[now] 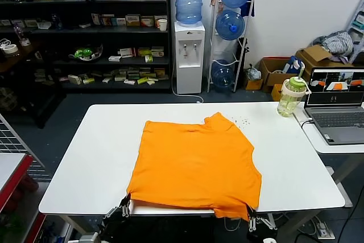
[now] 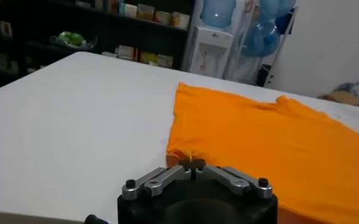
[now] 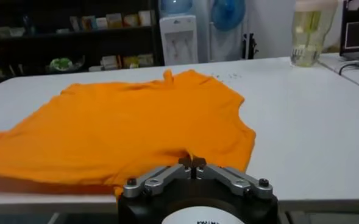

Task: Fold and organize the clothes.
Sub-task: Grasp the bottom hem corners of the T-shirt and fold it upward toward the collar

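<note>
Orange cotton, the T-shirt (image 1: 196, 163) lies flat on the white table (image 1: 85, 157), one sleeve hanging a little over the table's near edge and its collar pointing to the right. No lettering shows on the side facing up. At the shirt's near left corner the left gripper (image 2: 192, 163) has its fingertips pinched together on the hem; at the near right corner the right gripper (image 3: 192, 162) is clamped on the fabric the same way. From the head view both arms are mostly cut off below the table edge. Bare tabletop lies open left of the shirt and beyond its collar. Right of the shirt, at the far corner, a green-lidded bottle (image 1: 291, 96) stands beside a laptop (image 1: 337, 106) on the adjoining table.
</note>
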Tool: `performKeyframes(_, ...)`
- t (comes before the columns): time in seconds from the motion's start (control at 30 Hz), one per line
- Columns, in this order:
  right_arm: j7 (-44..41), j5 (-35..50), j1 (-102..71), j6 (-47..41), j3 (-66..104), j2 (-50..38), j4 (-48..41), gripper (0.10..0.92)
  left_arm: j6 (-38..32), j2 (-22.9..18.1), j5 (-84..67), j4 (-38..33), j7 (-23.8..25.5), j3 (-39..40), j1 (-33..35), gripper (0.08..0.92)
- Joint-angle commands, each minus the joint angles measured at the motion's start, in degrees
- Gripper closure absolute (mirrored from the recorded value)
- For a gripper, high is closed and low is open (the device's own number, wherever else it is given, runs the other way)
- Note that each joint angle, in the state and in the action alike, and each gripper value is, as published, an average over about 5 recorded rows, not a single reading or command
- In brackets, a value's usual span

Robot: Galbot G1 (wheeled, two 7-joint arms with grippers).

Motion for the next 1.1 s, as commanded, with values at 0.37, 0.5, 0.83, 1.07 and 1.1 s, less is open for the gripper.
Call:
performKeyframes(0.37, 4.53, 9.07, 28.1, -2.73, -5.87, -4.78, -12.43, 0.9, -2.78, 3.06, -3.97, 12.5, 2.64, 5.96, -21.91, 0.902)
performKeyframes(0.5, 4.85, 9.75, 32.8, -3.22, -9.07, -5.45, -16.3, 0.9, -2.75, 3.19, -4.15, 16.14, 2.4, 7.6, -25.17, 0.902)
performKeyframes(0.83, 5.12, 9.72, 38.08, -4.6, -13.32, -3.35, -21.37, 0.873, -2.17, 2.38, -3.97, 21.06, 1.65, 8.75, -29.08, 0.902)
performKeyframes(1.07, 3.59, 9.06, 37.76, -5.55, -11.9, -3.4, -21.69, 0.686, -1.03, 1.99, -3.15, 21.53, 1.14, 8.14, -28.59, 0.767)
performKeyframes(1.1, 3.34, 8.67, 37.49, -5.56, -11.44, -3.52, -21.53, 0.651, -0.83, 2.02, -2.87, 21.41, 0.97, 7.95, -28.27, 0.732)
